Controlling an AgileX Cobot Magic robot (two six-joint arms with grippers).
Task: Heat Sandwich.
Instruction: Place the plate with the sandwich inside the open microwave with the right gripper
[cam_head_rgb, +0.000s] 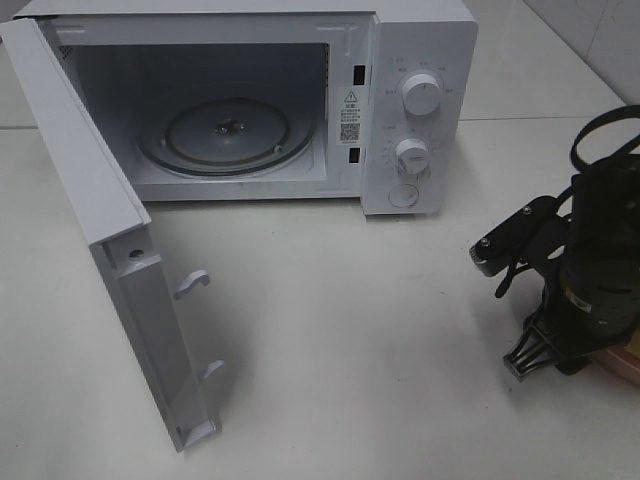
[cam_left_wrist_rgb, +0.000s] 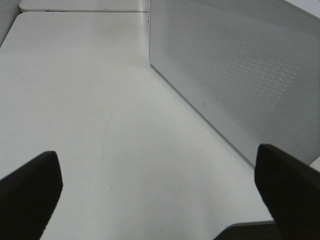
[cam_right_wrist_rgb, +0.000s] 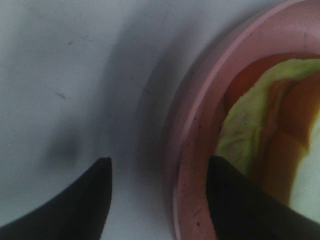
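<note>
The sandwich lies on a round pink plate; its yellow-green and orange filling shows in the right wrist view. My right gripper is open and low, with one finger outside the plate rim over the table and the other inside the rim beside the sandwich. In the high view the right gripper is at the far right edge and the arm hides the sandwich; only a sliver of the plate shows. My left gripper is open and empty above the table, beside the microwave door.
The white microwave stands at the back. Its door is swung wide open toward the front left. The glass turntable inside is bare. White tabletop lies between the microwave and the plate.
</note>
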